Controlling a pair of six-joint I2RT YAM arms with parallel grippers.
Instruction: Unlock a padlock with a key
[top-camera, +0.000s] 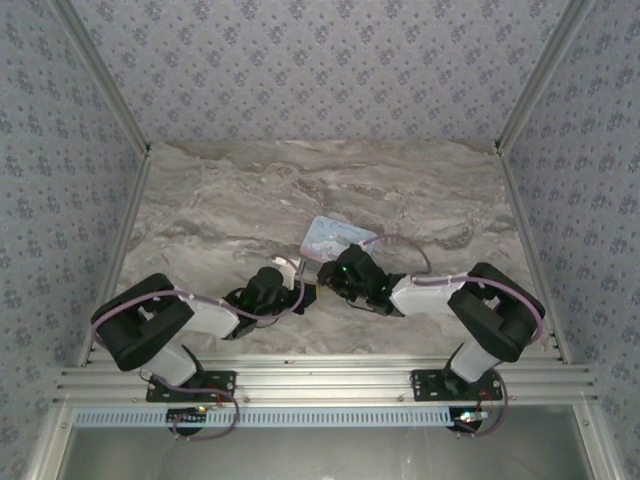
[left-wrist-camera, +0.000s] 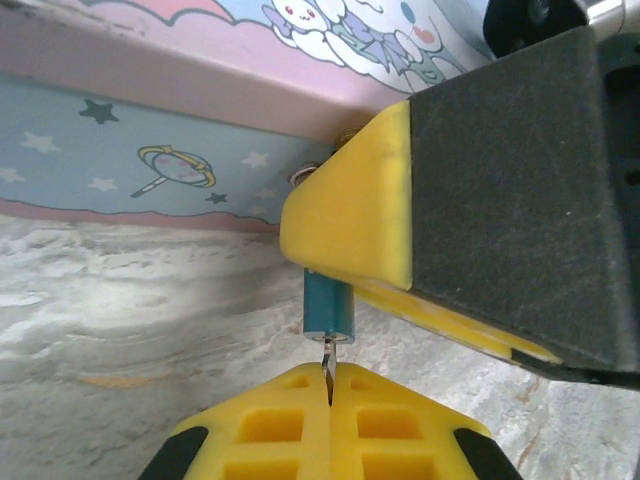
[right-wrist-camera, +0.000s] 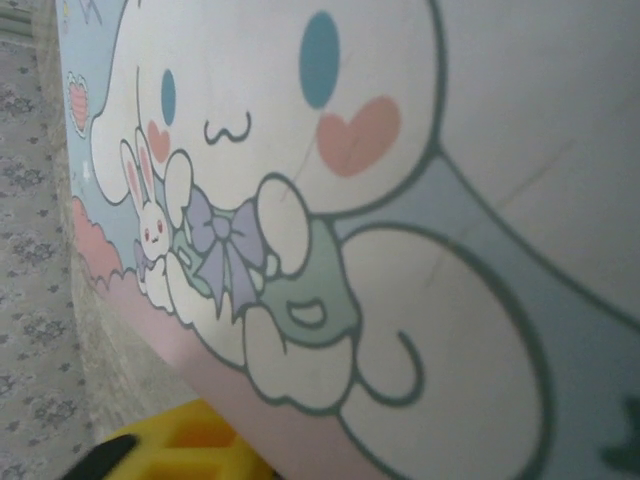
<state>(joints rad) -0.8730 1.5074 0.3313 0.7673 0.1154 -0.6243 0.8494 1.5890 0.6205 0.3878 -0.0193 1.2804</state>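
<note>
The padlock is a small dark-blue body hanging in front of the pale-blue tin, with its keyhole end facing down. My left gripper is shut on the key. The key's thin metal blade points up, and its tip is in the padlock's silver bottom face. My right gripper comes in from the right. Its yellow fingers close over the padlock's upper part and hide it. From above, the left gripper and right gripper meet just in front of the tin.
The tin's cartoon lid lies very close to the right wrist camera, with one yellow finger below it. The tin rests on a marble-patterned table with patterned walls on three sides. The aluminium rail carrying the arm bases runs along the near edge.
</note>
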